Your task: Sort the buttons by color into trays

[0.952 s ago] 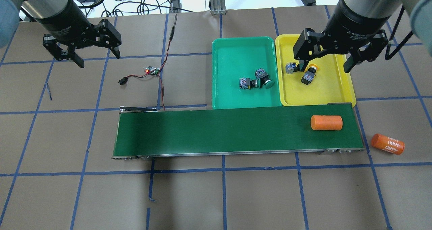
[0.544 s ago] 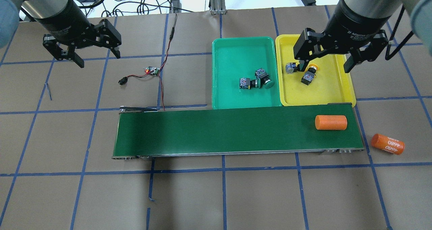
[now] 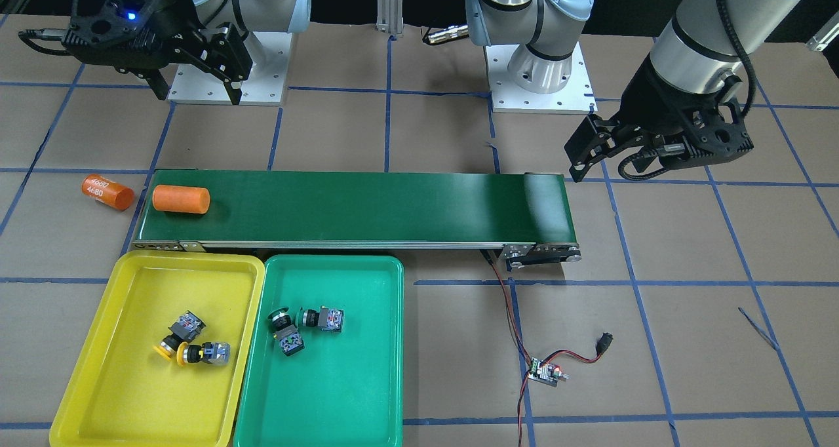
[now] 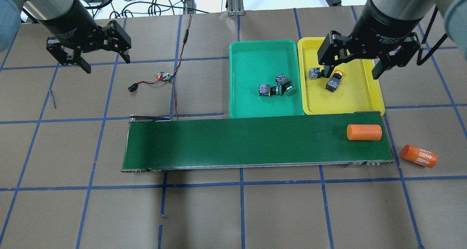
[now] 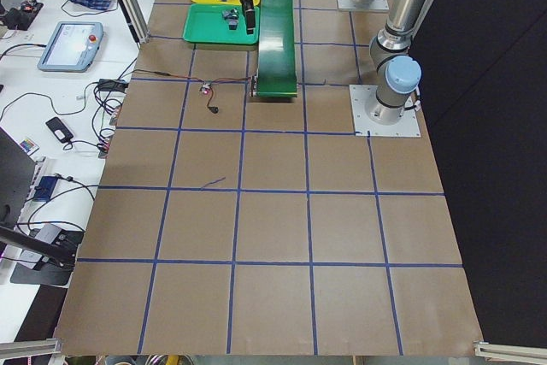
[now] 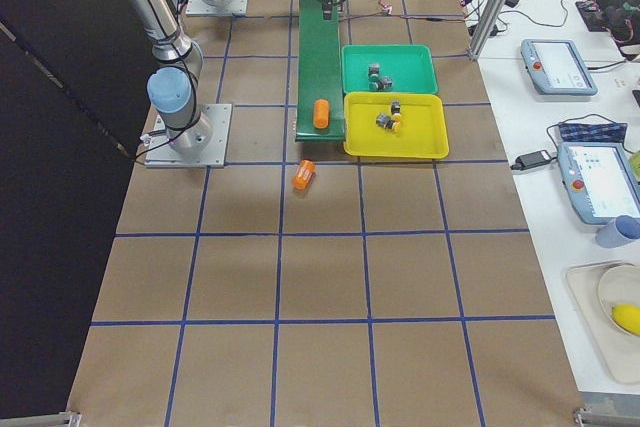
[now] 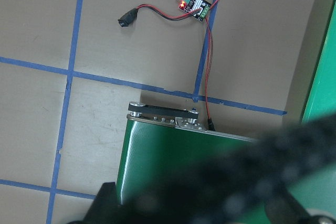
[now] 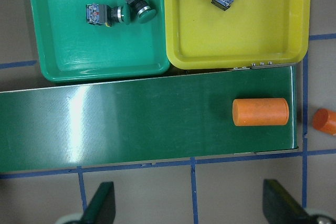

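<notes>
Presently both grippers hang empty above the table.

Left two-finger gripper point(image 4: 105, 62): jaws spread wide, nothing between them, touching nothing. It sits over bare brown table, well apart from the trays, near a small circuit board with red and black wires point(image 4: 164, 76).

Right two-finger gripper point(image 4: 350, 72): jaws also spread wide, nothing held. It hovers over the bright yellow shallow plastic tray point(image 4: 350, 99), clear of what lies in it.

Yellow tray holds yellow-capped dark-bodied push-button switch A point(image 3: 183, 326) and yellow-capped switch B point(image 3: 208, 353), both on their sides, caps touching.

Green shallow plastic tray point(image 4: 251, 62), just beside the yellow one, holds green-capped dark-bodied push-button switch C point(image 3: 288, 339) and green-capped switch D point(image 3: 326, 318), close together.

Long dark green conveyor belt point(image 4: 237, 141) runs along the trays' near edges. Plain orange cylinder point(image 4: 364, 132) lies near its end by the yellow tray. Orange cylinder marked 4680 point(image 4: 419, 156) lies on the table past that end.
</notes>
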